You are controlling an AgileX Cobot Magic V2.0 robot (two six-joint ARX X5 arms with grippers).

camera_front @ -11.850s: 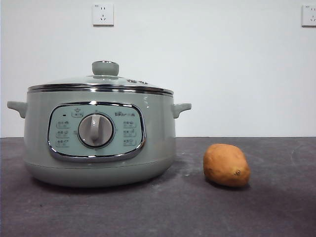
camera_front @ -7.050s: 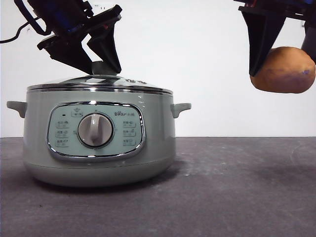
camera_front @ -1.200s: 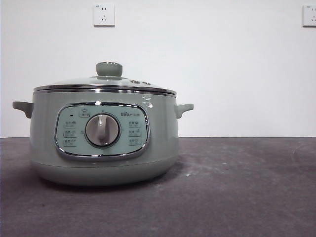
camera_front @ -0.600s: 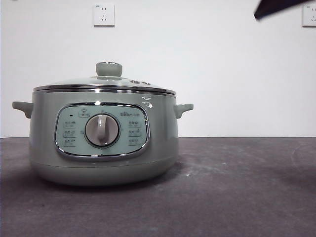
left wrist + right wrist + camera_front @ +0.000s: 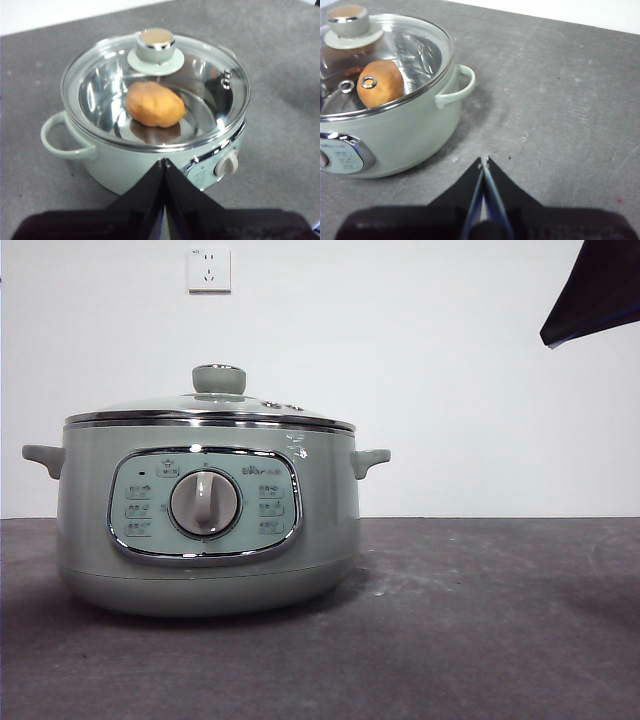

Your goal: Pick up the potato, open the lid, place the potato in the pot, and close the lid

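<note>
The potato lies inside the pot, on the shiny metal bottom, and I see it through the glass of the lid. The lid sits on the pot's rim, level and closed, with its round green knob upright on top. From my right wrist the potato shows on the near side of the pot, under the lid, partly behind a small steam vent ring in the glass.

My left pincer is clenched, its two black jaws pressed together with nothing between them. It hangs above and in front of the pot, apart from it, on the side with the dial.

My right pincer is clenched too, jaws tip to tip and empty. It is over the bare dark surface, beside the pot and well clear of the nearest side handle.

In the level front view the pot stands on the dark surface at the left half, control panel facing the camera. A black arm tip shows at the top right corner; it is my right arm. A white wall socket is on the wall above the pot.
</note>
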